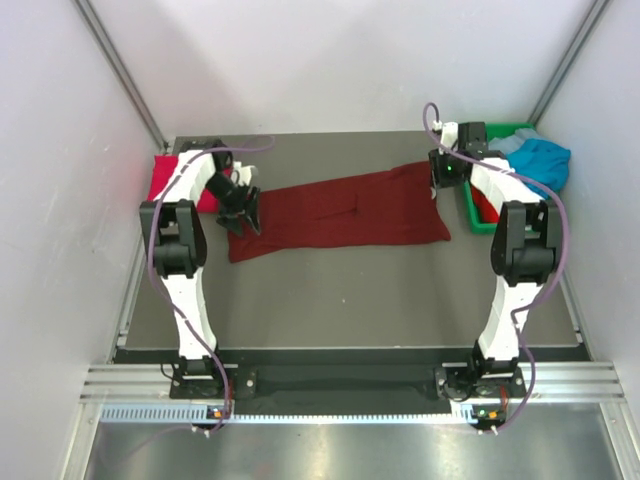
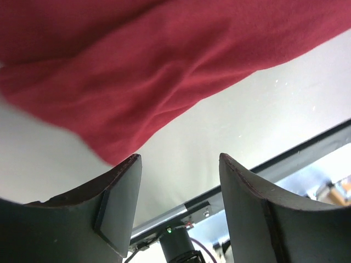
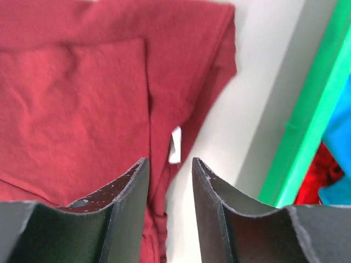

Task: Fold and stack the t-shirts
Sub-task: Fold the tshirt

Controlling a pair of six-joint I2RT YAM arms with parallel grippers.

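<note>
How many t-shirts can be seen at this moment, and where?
3. A dark maroon shirt spread mid-table, a crimson shirt at the far left, a teal-blue shirt on the green bin. Red cloth in the bin may be a fourth.

The bin's (image 3: 301, 131) red cloth (image 3: 321, 172), perhaps a t-shirt, is mostly hidden.
</note>
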